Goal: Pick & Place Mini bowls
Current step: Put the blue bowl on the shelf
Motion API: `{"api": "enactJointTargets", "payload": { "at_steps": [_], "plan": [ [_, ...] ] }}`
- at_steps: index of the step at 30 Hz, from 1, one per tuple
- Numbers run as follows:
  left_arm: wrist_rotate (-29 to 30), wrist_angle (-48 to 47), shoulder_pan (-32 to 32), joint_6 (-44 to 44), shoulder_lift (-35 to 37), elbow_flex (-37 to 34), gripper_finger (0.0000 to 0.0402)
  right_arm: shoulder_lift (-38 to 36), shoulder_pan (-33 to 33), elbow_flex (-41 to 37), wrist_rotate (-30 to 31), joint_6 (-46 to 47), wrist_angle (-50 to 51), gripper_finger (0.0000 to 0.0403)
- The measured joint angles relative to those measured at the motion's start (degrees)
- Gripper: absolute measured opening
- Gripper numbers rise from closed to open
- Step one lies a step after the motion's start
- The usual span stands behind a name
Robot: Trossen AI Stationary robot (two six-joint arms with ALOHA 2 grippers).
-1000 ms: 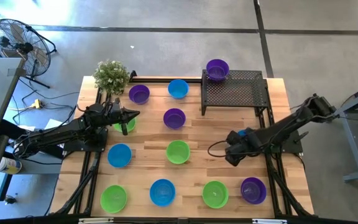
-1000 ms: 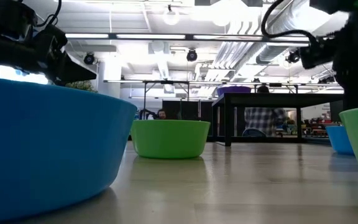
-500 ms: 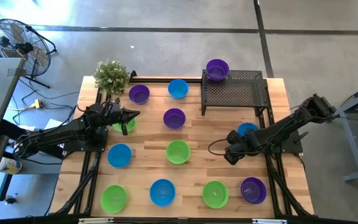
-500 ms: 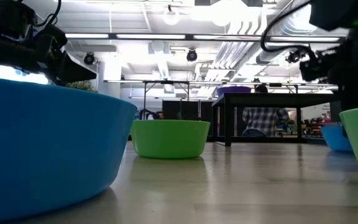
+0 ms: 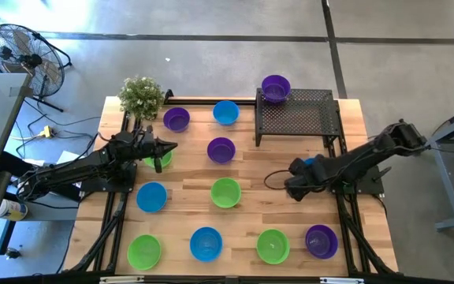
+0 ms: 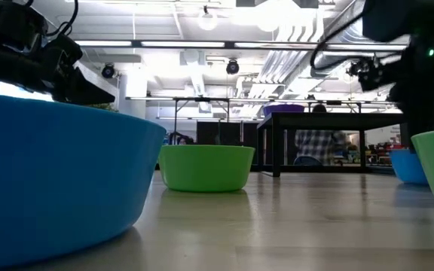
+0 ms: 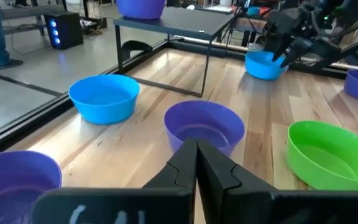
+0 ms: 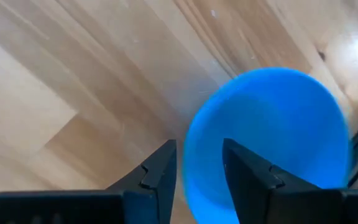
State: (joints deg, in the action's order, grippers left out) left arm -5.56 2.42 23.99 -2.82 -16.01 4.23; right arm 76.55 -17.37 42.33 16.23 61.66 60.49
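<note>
Blue bowl (image 8: 272,143) sat right of centre by the table (image 5: 187,217) edge, the right gripper (image 8: 197,165) straddling its rim unclamped, seen best at the wrist; left gripper (image 7: 196,163) together.

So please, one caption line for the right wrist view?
Right gripper straddling the rim of a blue mini bowl.

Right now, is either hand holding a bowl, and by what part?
The right hand straddles the blue bowl's rim, one finger inside, one outside; a firm grip cannot be told. The left hand is shut, holding nothing.
</note>
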Motion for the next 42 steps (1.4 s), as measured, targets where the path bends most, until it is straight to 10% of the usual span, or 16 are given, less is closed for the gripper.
{"api": "enactJointTargets", "payload": {
  "at_steps": [20,33,42],
  "plan": [
    [0.0,0.0,0.0,-0.4,0.0,0.0,0.0001,0.0,4.7,-3.5,-0.3,-5.2,-8.7,0.0114],
    [-0.8,-0.9,0.0,1.0,0.0,0.0,0.0001,0.0,4.6,-4.7,-0.2,-6.8,-11.3,0.0007],
    [-1.5,-3.1,0.0,1.0,0.0,0.0,0.0001,0.0,1.5,0.2,-1.7,-7.0,-10.8,0.0003]
  ]
}}
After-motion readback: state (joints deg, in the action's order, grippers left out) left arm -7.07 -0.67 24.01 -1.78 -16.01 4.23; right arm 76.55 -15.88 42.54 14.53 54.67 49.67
